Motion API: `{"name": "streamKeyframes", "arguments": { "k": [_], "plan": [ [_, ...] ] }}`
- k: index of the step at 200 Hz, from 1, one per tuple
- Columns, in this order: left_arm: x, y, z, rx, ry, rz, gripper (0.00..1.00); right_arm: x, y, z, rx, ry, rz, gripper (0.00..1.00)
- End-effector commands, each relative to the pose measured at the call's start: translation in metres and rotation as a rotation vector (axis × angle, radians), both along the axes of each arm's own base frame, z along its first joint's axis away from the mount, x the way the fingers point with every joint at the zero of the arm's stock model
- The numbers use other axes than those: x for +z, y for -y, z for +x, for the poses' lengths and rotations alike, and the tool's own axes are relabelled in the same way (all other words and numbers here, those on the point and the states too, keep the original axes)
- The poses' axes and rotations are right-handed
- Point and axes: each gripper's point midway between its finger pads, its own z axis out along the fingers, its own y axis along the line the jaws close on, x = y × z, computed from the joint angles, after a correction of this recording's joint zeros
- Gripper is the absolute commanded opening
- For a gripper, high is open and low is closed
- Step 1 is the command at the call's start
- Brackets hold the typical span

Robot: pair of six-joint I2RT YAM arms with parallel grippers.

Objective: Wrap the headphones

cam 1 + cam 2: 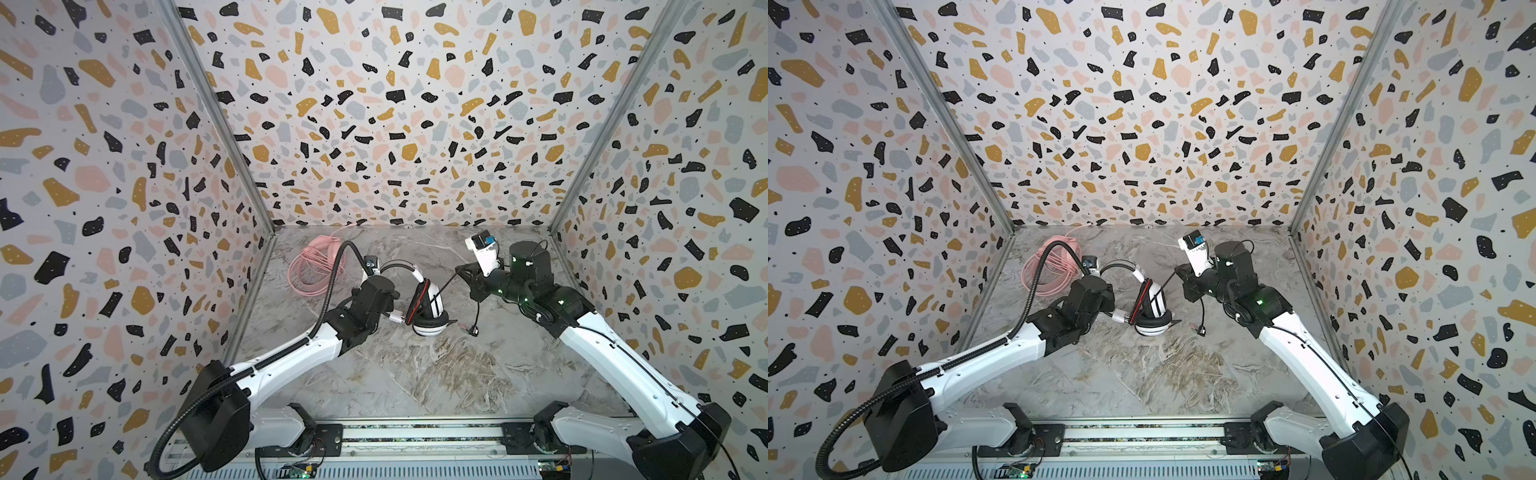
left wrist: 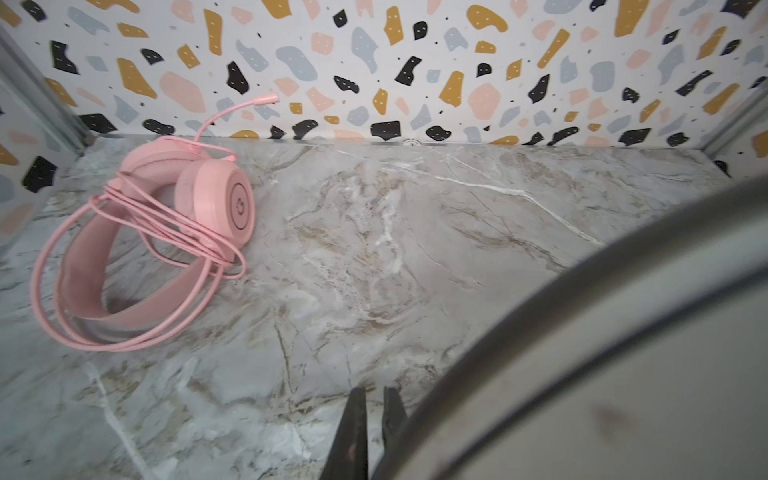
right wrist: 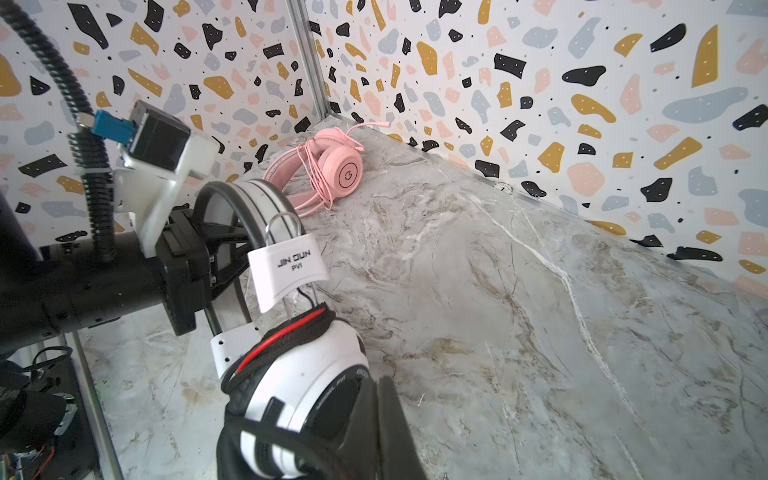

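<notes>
At mid-table, right gripper (image 1: 460, 271) fingers together, pinching the black cord (image 1: 445, 286), which runs taut to the white-and-black headset (image 1: 430, 309) just left of it. On that headset's headband (image 3: 249, 191), left gripper (image 2: 374, 392) jaws nearly together; grip unclear. Far left on the table (image 1: 415, 374) lies the pink headset (image 2: 208, 195), its own cord looped round it.

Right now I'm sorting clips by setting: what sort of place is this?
Probably a robot test booth: terrazzo-print walls box in a marble-look table, and a left arm and right arm stand on a rail at its front.
</notes>
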Motion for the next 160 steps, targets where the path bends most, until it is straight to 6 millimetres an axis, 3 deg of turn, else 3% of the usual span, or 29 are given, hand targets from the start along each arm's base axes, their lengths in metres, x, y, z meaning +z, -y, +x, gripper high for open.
{"name": "streamKeyframes", "arguments": {
  "k": [1,35,97,160],
  "plan": [
    [-0.014,0.015,-0.013,-0.144,-0.041,0.032,0.00,0.064,0.009,0.013,-0.033,0.165,0.116,0.00],
    [-0.027,0.033,-0.028,-0.260,-0.082,-0.027,0.00,0.058,0.011,0.022,-0.035,0.139,0.139,0.00],
    [-0.016,0.067,-0.054,-0.493,-0.095,-0.132,0.00,0.038,-0.002,0.028,0.020,0.072,0.190,0.00],
    [0.009,0.098,-0.069,-0.657,-0.088,-0.268,0.00,-0.014,-0.008,0.037,0.021,-0.027,0.169,0.03]
  ]
}}
